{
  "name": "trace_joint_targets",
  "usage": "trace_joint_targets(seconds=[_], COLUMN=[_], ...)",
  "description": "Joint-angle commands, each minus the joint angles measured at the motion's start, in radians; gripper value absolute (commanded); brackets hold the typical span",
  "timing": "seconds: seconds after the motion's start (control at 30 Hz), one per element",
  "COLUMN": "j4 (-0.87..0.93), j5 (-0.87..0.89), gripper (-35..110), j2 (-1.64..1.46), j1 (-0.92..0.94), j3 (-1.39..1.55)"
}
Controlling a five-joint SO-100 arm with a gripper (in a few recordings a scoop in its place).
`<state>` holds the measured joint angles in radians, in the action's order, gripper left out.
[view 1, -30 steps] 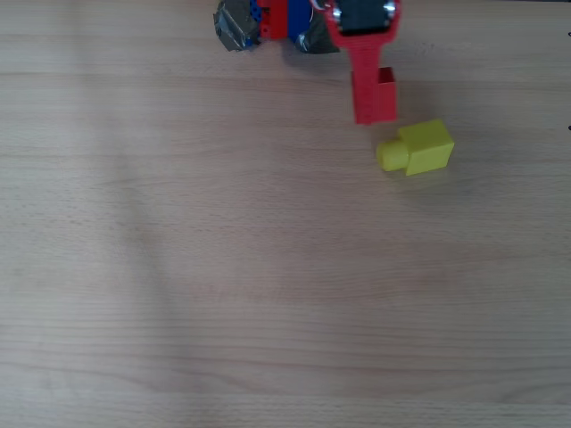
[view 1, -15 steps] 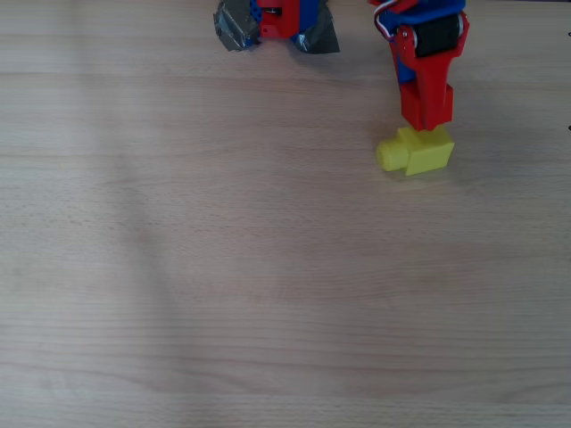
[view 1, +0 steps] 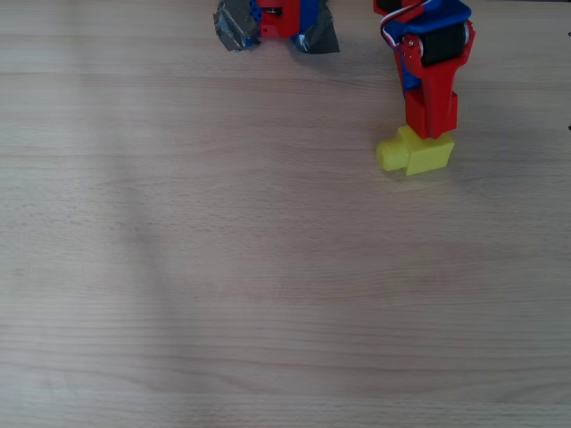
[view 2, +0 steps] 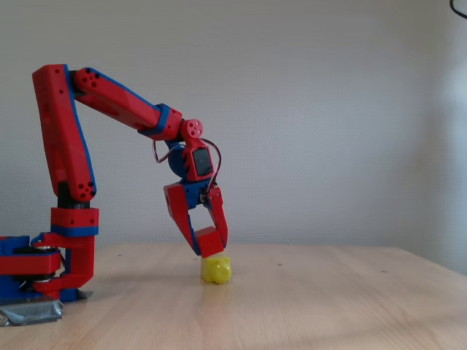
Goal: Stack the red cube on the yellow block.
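The gripper (view 2: pixel 206 240) is clenched on the red cube (view 2: pixel 208 242), held between its 2 fingers. In the fixed view the cube sits directly above the yellow block (view 2: pixel 216 269), which rests on the table (view 2: pixel 328 306); whether the 2 touch cannot be told. In the overhead view the cube (view 1: pixel 432 114) overlaps the block's (view 1: pixel 426 156) far edge, and the stud points picture-left. Judgement: alignment looks slightly off toward the arm's base; release appears to be next.
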<state>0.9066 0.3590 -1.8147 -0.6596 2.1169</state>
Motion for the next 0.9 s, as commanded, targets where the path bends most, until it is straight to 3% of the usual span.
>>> trace_joint_targets(seconds=[0.0, 0.53, 0.87], j4=[-0.006, 0.087, 0.080], j5=[0.002, 0.020, 0.023], gripper=[2, 4, 16], j2=[-0.014, 0.101, 0.074], j1=[-0.006, -0.017, -0.006], j3=[-0.089, -0.230, -0.227])
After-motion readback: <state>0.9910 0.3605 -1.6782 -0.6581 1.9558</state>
